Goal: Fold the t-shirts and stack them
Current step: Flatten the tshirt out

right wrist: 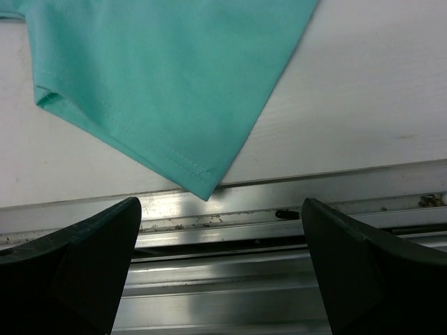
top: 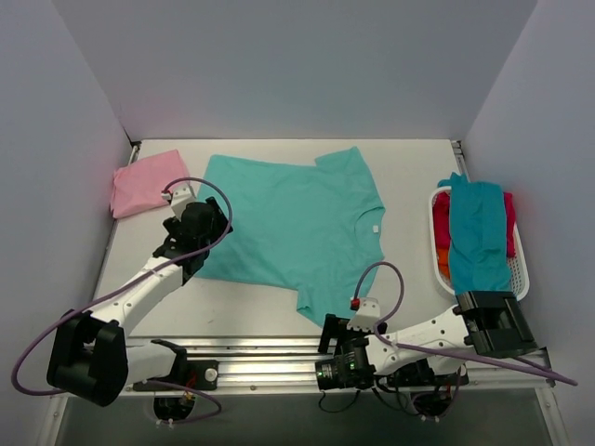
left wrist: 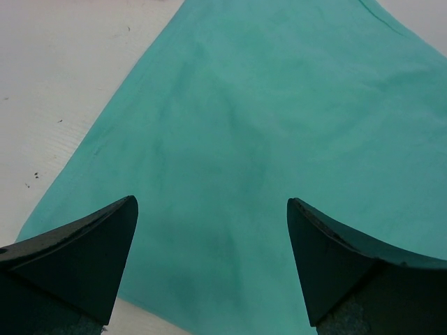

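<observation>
Where hemmed by pale grey walls [top: 279,65] on three sides, just a white table [top: 409,177], lightly scuffed. Beyond the left gripper [left wrist: 211,202] and off to its left: pink t-shirt [top: 144,183], roughly folded, by the wall. Left gripper reached forward on a bent arm, slanting well forward, fingers spread wide, holding nothing. Directly beneath and ahead of it, mint-teal t-shirt [top: 297,223] lying flat, white neck label farther right. Right gripper [right wrist: 220,202] tucked low at the near edge above the aluminium rail [right wrist: 279,209], fingers likewise wide apart and empty. Hemmed corner of the mint-teal shirt just ahead, untouched. Well right of it, white basket [top: 521,269] with a darker teal-blue t-shirt [top: 479,237] draped over red [top: 441,232] and orange [top: 443,265] ones.
</observation>
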Available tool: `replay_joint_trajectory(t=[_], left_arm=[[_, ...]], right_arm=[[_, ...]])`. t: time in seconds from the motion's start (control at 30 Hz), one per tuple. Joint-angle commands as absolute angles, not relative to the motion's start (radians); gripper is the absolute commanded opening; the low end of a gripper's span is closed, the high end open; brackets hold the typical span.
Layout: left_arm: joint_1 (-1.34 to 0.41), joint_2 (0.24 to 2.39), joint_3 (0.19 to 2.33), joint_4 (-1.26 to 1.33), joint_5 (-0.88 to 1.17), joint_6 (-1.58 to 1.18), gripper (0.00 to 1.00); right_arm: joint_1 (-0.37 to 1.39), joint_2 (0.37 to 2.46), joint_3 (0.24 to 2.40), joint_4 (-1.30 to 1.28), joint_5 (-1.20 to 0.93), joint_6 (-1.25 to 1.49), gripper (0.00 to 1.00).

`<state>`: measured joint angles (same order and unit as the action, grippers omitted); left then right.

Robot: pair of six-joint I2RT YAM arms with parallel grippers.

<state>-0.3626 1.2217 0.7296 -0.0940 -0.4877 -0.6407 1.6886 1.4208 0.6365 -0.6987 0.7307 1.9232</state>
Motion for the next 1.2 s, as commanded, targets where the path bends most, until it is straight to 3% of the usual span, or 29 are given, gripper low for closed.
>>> replay_joint_trajectory(t=[0.0, 0.17, 0.43, 0.97, 1.17], left_arm=[[-0.379, 1.245, 0.762, -0.044, -0.515, -0.644, 0.97], [-0.382, 1.255, 0.773, -0.043, -0.526, -0.632, 0.97], [-0.383, 1.292, 0.779, -0.023, -0.526, -0.627, 0.97], [-0.382, 1.316, 0.744, 0.046, -0.528, -0.62, 0.97], [-0.38, 1.33, 0.746, 0.058, -0.534, -0.607, 0.97]], right_arm=[[1.687, 1.34, 0.591, -0.775, 0.84, 2.283, 0.92], [1.648, 1.246, 0.529, -0.744, 0.885, 2.267, 0.89], [1.434, 1.305, 0.535, -0.433, 0.857, 1.882, 0.86], [1.425, 1.417, 0.591, -0.35, 0.712, 1.761, 0.82], [1.454, 1.393, 0.586, -0.48, 0.686, 1.799, 0.82]])
